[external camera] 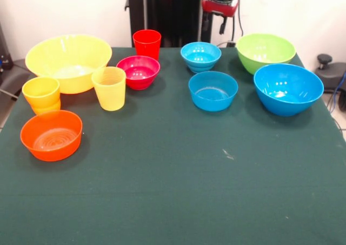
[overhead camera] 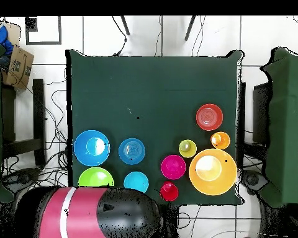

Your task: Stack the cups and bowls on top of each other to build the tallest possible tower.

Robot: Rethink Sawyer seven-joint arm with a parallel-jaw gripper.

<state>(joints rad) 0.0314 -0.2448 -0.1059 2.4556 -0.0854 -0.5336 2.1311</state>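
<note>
Nearest, orange bowl [external camera: 51, 135] low on the worktop [external camera: 173, 202], cups and bowls all standing apart along the far side by the pedestal, nothing stacked, arm [overhead camera: 95, 214] drawn back at base, jaws' state impossible to tell.

Front cam sits low across the tabletop [external camera: 173, 202], pretty close, facing the robot's pedestal [external camera: 162, 12]. Overhead cam hangs high, looking straight down, robot base [overhead camera: 89, 214] at bottom. Both catch the green tabletop [overhead camera: 151, 87], flipped half round.
</note>
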